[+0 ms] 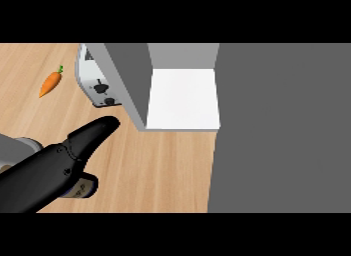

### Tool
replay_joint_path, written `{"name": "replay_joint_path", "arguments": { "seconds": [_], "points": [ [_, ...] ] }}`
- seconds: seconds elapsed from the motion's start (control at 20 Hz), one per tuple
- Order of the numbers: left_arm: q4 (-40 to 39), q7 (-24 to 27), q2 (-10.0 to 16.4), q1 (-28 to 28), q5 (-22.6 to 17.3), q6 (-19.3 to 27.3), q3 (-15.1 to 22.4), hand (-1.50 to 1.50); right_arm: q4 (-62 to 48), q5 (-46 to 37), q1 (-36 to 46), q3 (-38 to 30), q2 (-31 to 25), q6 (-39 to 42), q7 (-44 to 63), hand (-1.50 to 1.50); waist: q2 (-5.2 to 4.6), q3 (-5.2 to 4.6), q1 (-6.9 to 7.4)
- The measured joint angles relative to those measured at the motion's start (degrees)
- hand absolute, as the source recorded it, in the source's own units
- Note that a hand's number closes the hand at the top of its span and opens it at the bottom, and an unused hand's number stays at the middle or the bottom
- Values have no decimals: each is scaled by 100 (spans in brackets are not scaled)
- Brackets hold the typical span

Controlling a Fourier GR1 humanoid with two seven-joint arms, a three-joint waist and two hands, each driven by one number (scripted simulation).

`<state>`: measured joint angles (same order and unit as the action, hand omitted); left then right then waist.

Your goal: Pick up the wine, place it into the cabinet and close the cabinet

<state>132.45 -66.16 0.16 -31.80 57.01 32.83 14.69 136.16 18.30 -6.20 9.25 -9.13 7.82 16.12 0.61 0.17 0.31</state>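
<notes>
A silver toaster (95,82) stands at 11 o'clock in the view, its black knobs turned toward 6 o'clock; its 3 o'clock side is hidden behind a pale grey panel (126,82) of the cabinet (179,56), which it stands just beside. An orange carrot (50,84) lies at 10 o'clock, green top toward 12, near the toaster but apart from it. Between the hand and the cabinet's opening only the lower end of that panel juts out, toward 6 o'clock.

The cabinet stands open at 12 to 1 o'clock; its white shelf (184,100) shows between the pale panel at its 9 o'clock side and a broad dark grey face (289,130) that fills the whole 3 o'clock half; which of these is the door cannot be told. The surface (163,170) is light wood with a fine grain, running from 9 o'clock to the dark face.

The left hand (49,167) comes in at 8 o'clock, raised and large in the view, its black tip pointing toward 1 o'clock and stopping just short of the panel's lower end; a grey forearm (12,150) shows at 9 o'clock, cut off by the edge. Whether the hand is open or closed round something cannot be told. The wine cannot be made out for certain; a small dark-and-tan piece (83,187) peeks out at the hand's 5 o'clock side, too hidden to name.
</notes>
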Motion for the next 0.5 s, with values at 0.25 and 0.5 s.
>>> {"name": "replay_joint_path", "arguments": {
  "seconds": [0.25, 0.5],
  "points": [
    [53, -574, -16, -748, 756, -396, 75, -150, 17, -7, 166, -12, -25, -67, 174, -150, 7, -2, -11],
    [187, -826, -16, -1197, 1200, -710, 48, -150, 36, -23, 208, 59, -22, -114, 283, -150, 13, -5, -18]
  ]
}}
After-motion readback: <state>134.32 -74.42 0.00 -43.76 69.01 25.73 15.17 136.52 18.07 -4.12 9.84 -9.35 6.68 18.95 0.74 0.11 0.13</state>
